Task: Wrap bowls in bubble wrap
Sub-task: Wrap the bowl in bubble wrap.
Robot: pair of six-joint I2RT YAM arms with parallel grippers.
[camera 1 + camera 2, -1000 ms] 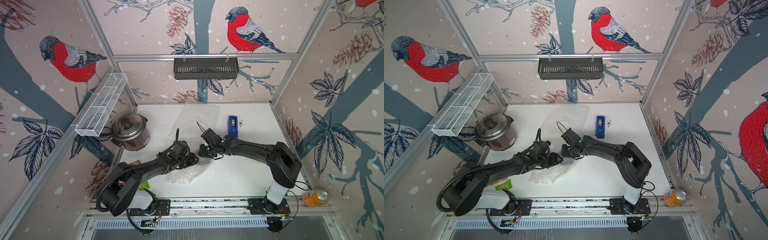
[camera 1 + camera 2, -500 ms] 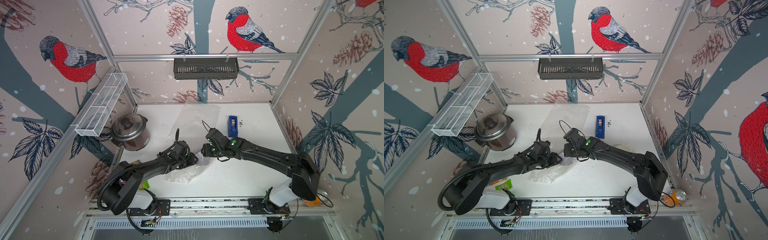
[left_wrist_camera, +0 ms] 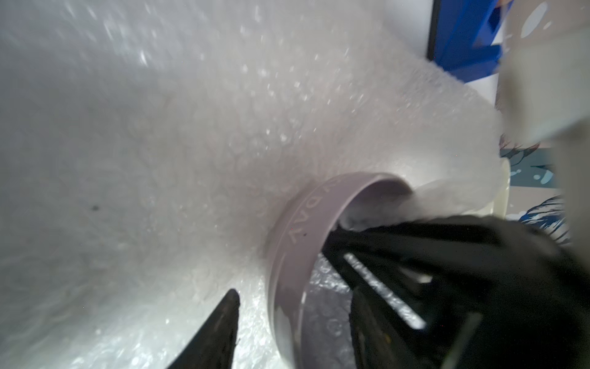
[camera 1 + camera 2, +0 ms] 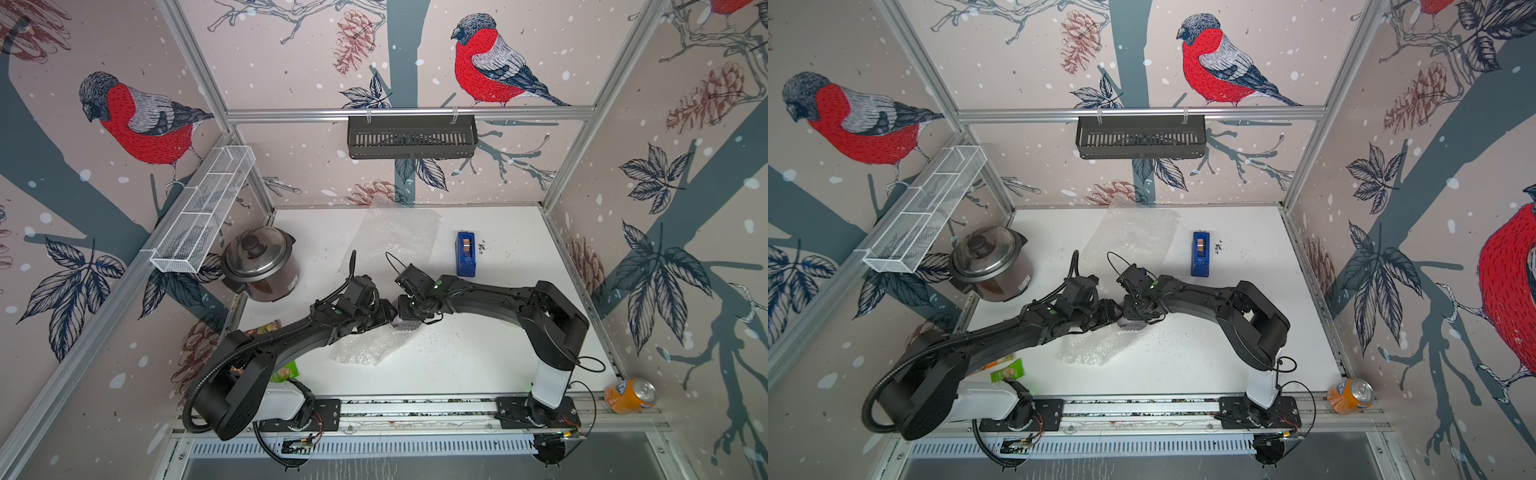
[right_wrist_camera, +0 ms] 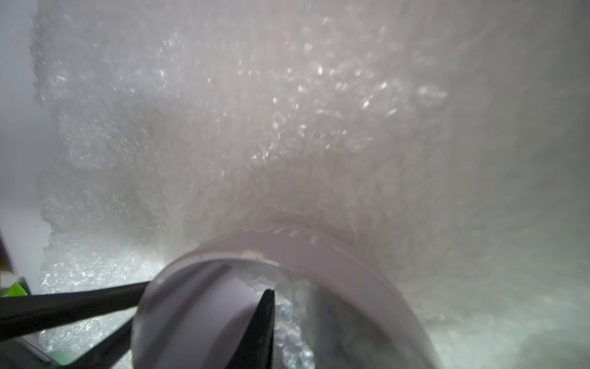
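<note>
A pale lilac bowl [image 3: 306, 230] [image 5: 344, 265] [image 4: 398, 322] lies tipped on its side on a crumpled sheet of bubble wrap [image 4: 365, 347] [image 4: 1088, 347] in mid-table, with wrap drawn over its outside. My left gripper [image 3: 292, 329] [image 4: 388, 316] is open; one finger lies outside on the wrap and one inside, and the bowl's wall stands free between them. My right gripper [image 4: 402, 312] [image 4: 1130, 311] reaches into the bowl. Only one of its fingers [image 5: 265, 326] shows, with a strip of wrap against it. A cream-white bowl edge [image 3: 500, 196] peeks past the wrap.
The same bubble wrap sheet [image 4: 397, 232] runs on flat to the back. A blue tape dispenser [image 4: 466, 253] stands right of it, and a steel cooker [image 4: 261, 262] at the left edge. Snack packets [image 4: 1007, 370] lie by the left arm's base. An orange can [image 4: 629, 395] sits outside, front right.
The right arm's elbow swung out low to the front right, then came back up. Both grippers stayed at the bowl.
</note>
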